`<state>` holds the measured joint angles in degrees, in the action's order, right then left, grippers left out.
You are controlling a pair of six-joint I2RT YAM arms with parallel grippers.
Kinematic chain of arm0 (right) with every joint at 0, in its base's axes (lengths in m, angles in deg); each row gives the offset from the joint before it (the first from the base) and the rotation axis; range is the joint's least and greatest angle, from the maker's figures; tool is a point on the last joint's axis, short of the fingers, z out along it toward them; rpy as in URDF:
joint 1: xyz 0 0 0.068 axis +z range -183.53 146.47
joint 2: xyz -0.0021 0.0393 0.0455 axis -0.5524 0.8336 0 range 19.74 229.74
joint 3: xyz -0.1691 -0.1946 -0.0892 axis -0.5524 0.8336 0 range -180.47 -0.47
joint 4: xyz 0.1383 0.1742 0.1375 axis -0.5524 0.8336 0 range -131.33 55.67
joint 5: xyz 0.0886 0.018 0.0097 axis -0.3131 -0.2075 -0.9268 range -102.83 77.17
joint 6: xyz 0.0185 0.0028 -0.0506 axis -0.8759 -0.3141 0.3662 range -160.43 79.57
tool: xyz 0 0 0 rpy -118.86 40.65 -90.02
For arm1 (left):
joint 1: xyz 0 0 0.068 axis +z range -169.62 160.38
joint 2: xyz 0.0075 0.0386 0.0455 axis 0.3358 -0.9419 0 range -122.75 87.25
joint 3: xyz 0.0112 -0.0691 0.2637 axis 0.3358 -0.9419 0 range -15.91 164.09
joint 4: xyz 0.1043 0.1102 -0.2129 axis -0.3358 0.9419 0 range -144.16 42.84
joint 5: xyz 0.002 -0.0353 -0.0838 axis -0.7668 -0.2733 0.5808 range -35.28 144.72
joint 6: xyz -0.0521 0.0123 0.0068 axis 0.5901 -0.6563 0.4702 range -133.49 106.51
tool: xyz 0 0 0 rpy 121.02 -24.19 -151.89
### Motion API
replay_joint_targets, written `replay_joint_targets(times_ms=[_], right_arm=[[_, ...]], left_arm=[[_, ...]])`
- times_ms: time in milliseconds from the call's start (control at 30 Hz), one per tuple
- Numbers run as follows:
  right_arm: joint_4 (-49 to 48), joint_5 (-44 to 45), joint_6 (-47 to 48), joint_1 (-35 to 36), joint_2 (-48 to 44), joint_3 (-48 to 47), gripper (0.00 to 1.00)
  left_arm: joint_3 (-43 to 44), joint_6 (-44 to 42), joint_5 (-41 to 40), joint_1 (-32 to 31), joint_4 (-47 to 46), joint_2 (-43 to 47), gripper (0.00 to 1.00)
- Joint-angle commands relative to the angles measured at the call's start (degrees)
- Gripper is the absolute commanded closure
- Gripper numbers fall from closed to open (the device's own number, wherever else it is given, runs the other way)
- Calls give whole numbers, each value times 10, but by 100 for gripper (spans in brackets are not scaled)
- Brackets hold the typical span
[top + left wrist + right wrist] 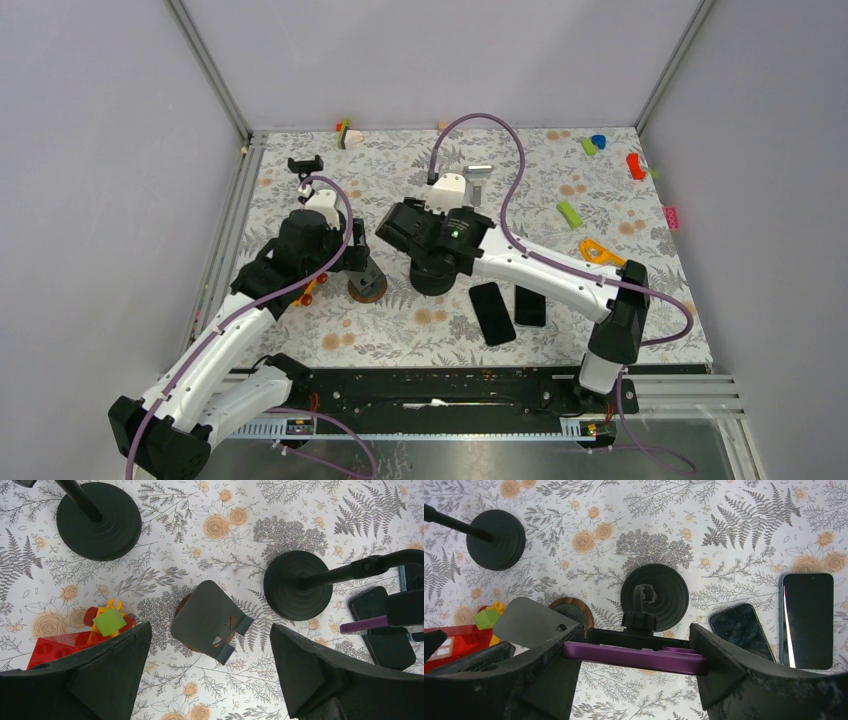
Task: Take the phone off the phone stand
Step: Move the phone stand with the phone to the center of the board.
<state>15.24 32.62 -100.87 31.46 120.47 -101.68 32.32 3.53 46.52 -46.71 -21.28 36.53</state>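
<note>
Two arms reach over the flower-patterned bench [400, 340]. In the right wrist view, the right claw [634, 630] is pinching the phone [639, 659], with one finger meeting each end of its purple edge. The phone sits edge-up in the clamp of the phone stand [664, 596], a black stalk on a round black base that stands near the middle of the bench. The clamp's dark bar runs along the phone, touching it.

The left claw [210, 629] is spread wide with nothing held between its fingers. It hangs over a small grey stand [205, 620], whose tilted plate sits on a round wooden foot just to the left of the phone stand. Near that foot, a red brick [50, 647] and a green cube [109, 622] lie together, partly hidden by a left finger.

On the other side of the phone stand, two handsets lie flat on the bench. A dark handset [744, 630] lies close to the round base, and a longer handset [807, 620] lies beside it with a strip of cloth between them. A second black stand [495, 539] stands well apart, toward the bench's far left.
</note>
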Motion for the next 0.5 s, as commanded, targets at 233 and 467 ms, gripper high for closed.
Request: replay_joint_targets(times_ms=[233,467], right_arm=[[-268,-96,173,1,-125,158,57],[-300,-155,334,1,-149,166,76]], left_arm=[[6,6,-4,3,-21,-3,3],[5,2,11,3,-25,2,4]])
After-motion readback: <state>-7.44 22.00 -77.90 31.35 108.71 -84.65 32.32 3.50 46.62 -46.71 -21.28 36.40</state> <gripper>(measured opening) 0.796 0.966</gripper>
